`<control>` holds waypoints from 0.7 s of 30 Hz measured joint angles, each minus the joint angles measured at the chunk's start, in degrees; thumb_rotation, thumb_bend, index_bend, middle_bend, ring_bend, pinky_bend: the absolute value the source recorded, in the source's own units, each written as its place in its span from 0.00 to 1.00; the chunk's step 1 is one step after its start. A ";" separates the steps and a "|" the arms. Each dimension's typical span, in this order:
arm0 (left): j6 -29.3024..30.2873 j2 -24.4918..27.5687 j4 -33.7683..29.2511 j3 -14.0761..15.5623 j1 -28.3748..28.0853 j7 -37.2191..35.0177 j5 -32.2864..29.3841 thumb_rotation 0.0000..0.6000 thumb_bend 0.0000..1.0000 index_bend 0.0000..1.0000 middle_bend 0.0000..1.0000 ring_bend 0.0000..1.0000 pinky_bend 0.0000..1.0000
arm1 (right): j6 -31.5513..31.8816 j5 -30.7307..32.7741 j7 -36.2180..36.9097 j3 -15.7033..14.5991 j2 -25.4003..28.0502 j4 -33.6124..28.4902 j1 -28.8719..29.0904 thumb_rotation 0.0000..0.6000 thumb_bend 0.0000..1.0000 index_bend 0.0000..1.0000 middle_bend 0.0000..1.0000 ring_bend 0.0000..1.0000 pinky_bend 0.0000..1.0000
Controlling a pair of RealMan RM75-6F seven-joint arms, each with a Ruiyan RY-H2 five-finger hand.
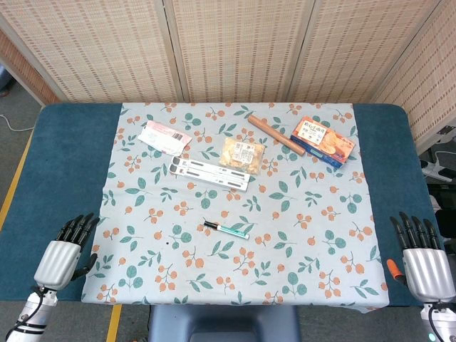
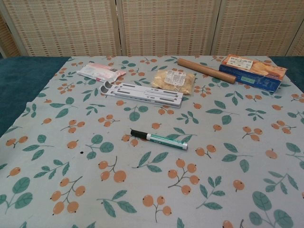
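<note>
Both hands sit empty at the near desk edge, left hand (image 1: 63, 251) and right hand (image 1: 424, 258), fingers spread; marker pen (image 1: 226, 228) lies mid-cloth, well apart from both, untouched; further back the white rack (image 1: 210, 174), snack bag (image 1: 241, 154), rolling pin (image 1: 276, 135), biscuit box (image 1: 323, 140); looks like nothing's started.

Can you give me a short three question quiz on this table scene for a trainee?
1. True or false: the left hand holds the marker pen.
2. Which thing lies nearest the blue biscuit box? A) wooden rolling pin B) pink packet C) marker pen
3. Fill in: the white slotted rack lies just in front of the clear bag of ____.

Key:
1. False; both it and the right hand rest open at the table's near edge, apart from everything.
2. A
3. snacks
</note>
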 measured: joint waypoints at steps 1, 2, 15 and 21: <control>-0.25 0.00 0.06 -0.09 -0.03 -0.01 -0.01 1.00 0.40 0.00 0.00 0.00 0.11 | -0.63 -0.21 0.22 0.37 -0.78 0.12 0.12 1.00 0.16 0.00 0.00 0.00 0.00; -0.44 0.01 0.06 -0.20 -0.08 -0.07 -0.06 1.00 0.40 0.00 0.00 0.00 0.11 | -1.05 -0.26 0.28 0.60 -1.17 0.12 0.23 1.00 0.16 0.00 0.00 0.00 0.00; -2.55 0.83 -0.99 -0.64 -0.95 -1.96 0.94 1.00 0.40 0.00 0.00 0.00 0.11 | -17.07 9.71 -23.96 11.86 -19.95 -6.31 13.18 1.00 0.16 0.25 0.31 0.00 0.00; -1.50 2.38 -1.50 -1.21 -0.40 -3.52 0.74 1.00 0.40 0.00 0.00 0.00 0.11 | -20.26 18.56 -39.26 17.18 -37.78 -2.73 21.45 1.00 0.16 0.33 0.35 0.00 0.00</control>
